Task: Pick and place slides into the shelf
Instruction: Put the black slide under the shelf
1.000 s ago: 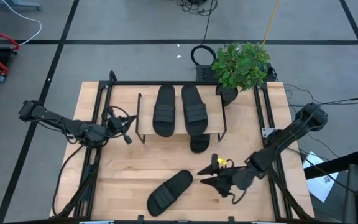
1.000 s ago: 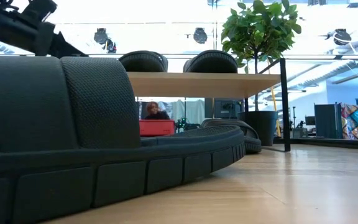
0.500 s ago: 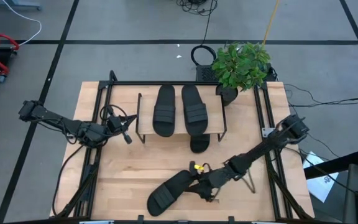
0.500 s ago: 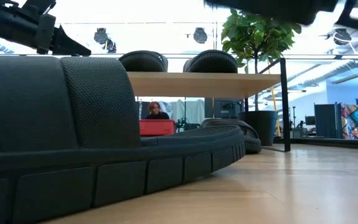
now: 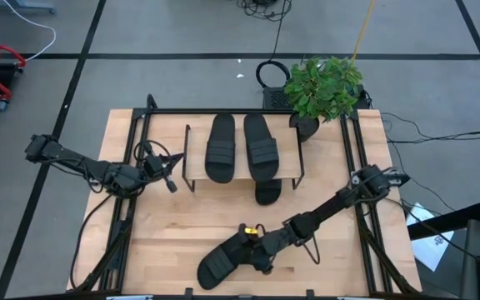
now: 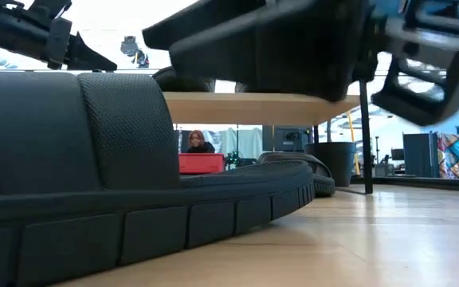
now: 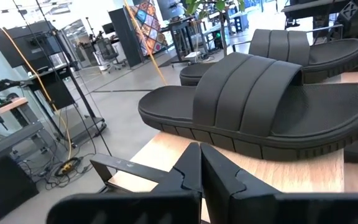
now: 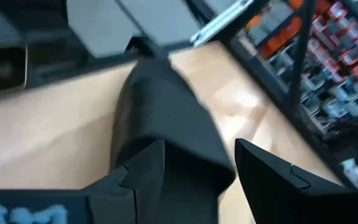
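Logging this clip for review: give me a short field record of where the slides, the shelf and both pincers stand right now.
slides on shelf: two, side by side on the shelf
slide under shelf: one, partly hidden
loose slide: one, on the table near the front edge
right pincer: open, above the loose slide's end
left pincer: shut, waiting left of the shelf

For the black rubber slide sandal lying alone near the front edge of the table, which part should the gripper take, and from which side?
Probably the long side edge of the sole at the end nearest the right gripper, coming from above. The black rubber slide sandal lies flat and diagonal on the wooden table, so its edges are free. The right gripper's open fingers are still above that end. The left gripper waits beside the shelf.
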